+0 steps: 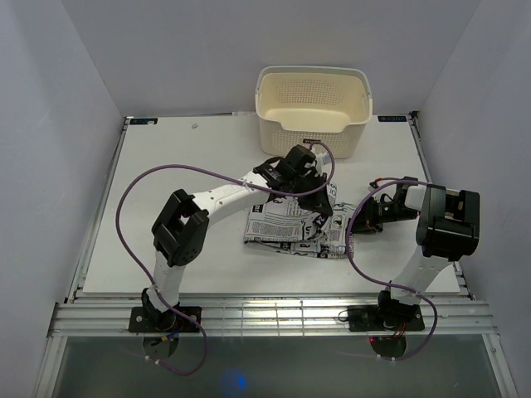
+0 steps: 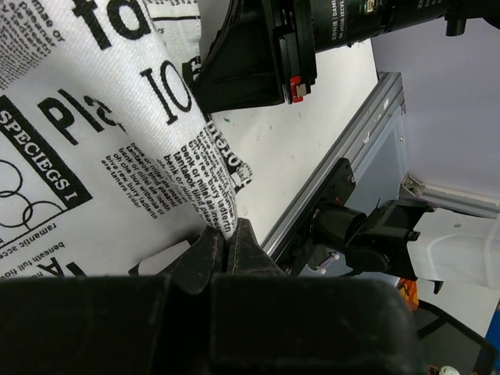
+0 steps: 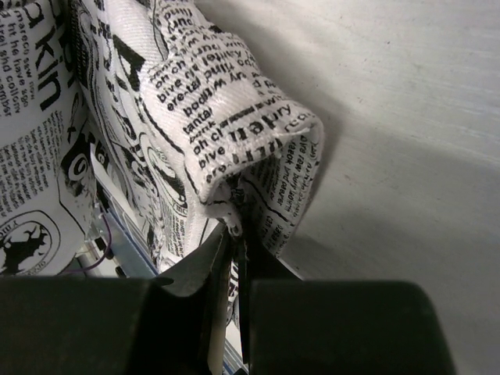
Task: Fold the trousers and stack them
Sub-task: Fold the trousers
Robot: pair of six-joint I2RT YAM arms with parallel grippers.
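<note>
Left jaws and right jaws clamp the crumpled trousers (image 1: 278,228) at one and three o'clock. Overhead, both grips are hard to make out.

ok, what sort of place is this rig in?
Likely a robot test cell, not a home: white table boxed in by plain wall panels, left arm and right arm bolted by an aluminium rail at its near edge, with the trousers and a basket as props.
</note>
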